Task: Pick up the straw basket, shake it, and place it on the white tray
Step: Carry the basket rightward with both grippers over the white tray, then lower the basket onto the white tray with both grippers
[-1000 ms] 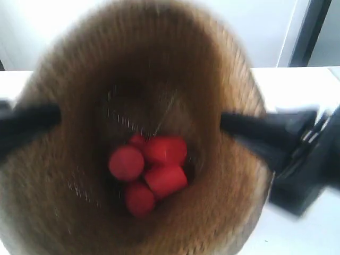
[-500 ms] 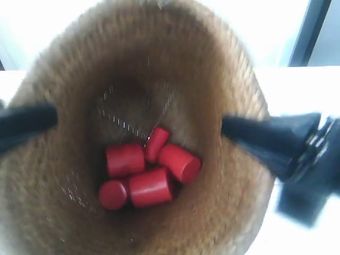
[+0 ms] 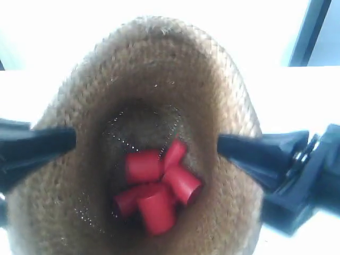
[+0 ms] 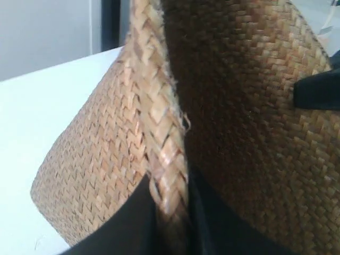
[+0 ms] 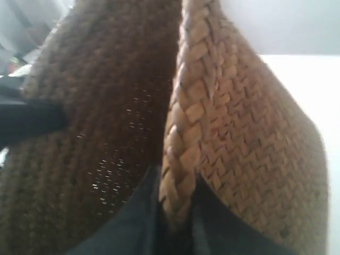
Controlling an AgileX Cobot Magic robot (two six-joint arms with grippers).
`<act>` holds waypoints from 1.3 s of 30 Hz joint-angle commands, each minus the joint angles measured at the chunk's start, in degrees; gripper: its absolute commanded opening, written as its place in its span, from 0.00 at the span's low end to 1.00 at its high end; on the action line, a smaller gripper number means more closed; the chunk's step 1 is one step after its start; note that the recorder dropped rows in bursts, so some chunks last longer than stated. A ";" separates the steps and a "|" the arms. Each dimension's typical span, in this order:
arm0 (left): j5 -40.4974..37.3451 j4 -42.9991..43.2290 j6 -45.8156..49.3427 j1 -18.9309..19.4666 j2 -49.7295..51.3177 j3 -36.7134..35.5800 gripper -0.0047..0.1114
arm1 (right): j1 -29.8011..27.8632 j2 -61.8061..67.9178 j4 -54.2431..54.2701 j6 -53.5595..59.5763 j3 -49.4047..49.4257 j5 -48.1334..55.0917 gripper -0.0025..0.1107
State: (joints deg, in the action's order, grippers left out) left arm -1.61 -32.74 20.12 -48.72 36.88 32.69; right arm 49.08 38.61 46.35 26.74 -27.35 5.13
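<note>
Looking into the straw basket (image 3: pixel 159 64) from the exterior view, we saw its brown woven wall fill nearly the whole frame. The round mouth was turned toward the camera and the sides narrowed down to a darker base. Its rim was a thick braid of paler straw, and the outer wall showed a herringbone weave. Five or so red cylinders (image 3: pixel 158 186) lay jumbled at the bottom, touching one another. The left gripper (image 4: pixel 170 215) was clamped on the braided rim, one black finger inside the basket and one outside. The right gripper (image 5: pixel 176 218) pinched the opposite side of the rim the same way. Held between the two, the basket hung over a white tabletop (image 4: pixel 32 122).
</note>
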 commanded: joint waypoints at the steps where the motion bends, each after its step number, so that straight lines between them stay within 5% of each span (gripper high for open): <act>1: -8.77 0.45 4.44 -0.65 -0.90 12.63 0.04 | 0.04 -4.26 -4.21 1.67 -14.13 7.07 0.02; 5: -9.88 1.57 2.42 -0.65 -0.76 8.97 0.04 | 0.04 -4.67 -4.15 0.96 -9.40 6.82 0.02; 9: -0.21 1.57 -1.40 -0.65 0.84 -0.85 0.04 | 0.04 -0.49 -1.51 0.27 3.25 -4.61 0.02; 18: -2.87 1.57 -2.80 -0.54 5.38 13.49 0.04 | -0.20 -1.21 -1.41 0.16 -11.08 -0.94 0.02; 22: -4.33 2.38 -2.80 2.73 13.36 19.18 0.04 | -3.14 0.59 -4.83 0.16 -15.45 -0.42 0.02; 26: -13.41 4.49 -3.65 11.19 24.50 27.81 0.04 | -12.76 1.67 -15.02 0.16 -15.75 -1.65 0.02; 31: -9.52 7.51 -3.55 11.41 31.66 31.17 0.04 | -33.68 5.34 -17.99 1.55 -14.25 -8.67 0.02; 35: -20.01 8.01 -7.73 13.37 38.37 39.52 0.04 | -47.60 19.36 -10.56 -3.06 -16.54 0.80 0.02; 39: -27.79 13.64 -16.21 16.60 47.64 50.05 0.04 | -53.57 31.10 -23.30 -10.42 -25.61 18.12 0.02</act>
State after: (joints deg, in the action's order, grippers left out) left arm -26.28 -22.99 5.85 -33.89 82.28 78.09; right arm -0.62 65.79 33.91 21.89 -49.06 22.69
